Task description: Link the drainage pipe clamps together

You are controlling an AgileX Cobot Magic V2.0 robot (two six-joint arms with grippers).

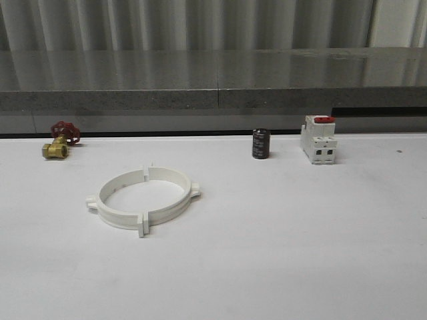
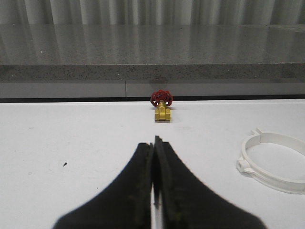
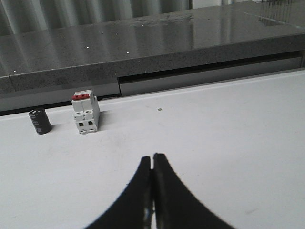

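Observation:
The two white drainage pipe clamps (image 1: 143,198) lie on the white table at centre left, their end tabs meeting so that they form one wide ring. Part of that ring (image 2: 274,161) shows in the left wrist view. My left gripper (image 2: 154,143) hovers over bare table short of the ring, its black fingers pressed together with nothing between them. My right gripper (image 3: 152,160) is likewise shut and empty, over the table well away from the ring.
A brass valve with a red handwheel (image 1: 59,142) stands at the back left. A black cylinder (image 1: 261,144) and a white breaker with a red switch (image 1: 318,139) stand at the back right. A grey ledge (image 1: 213,87) runs behind the table.

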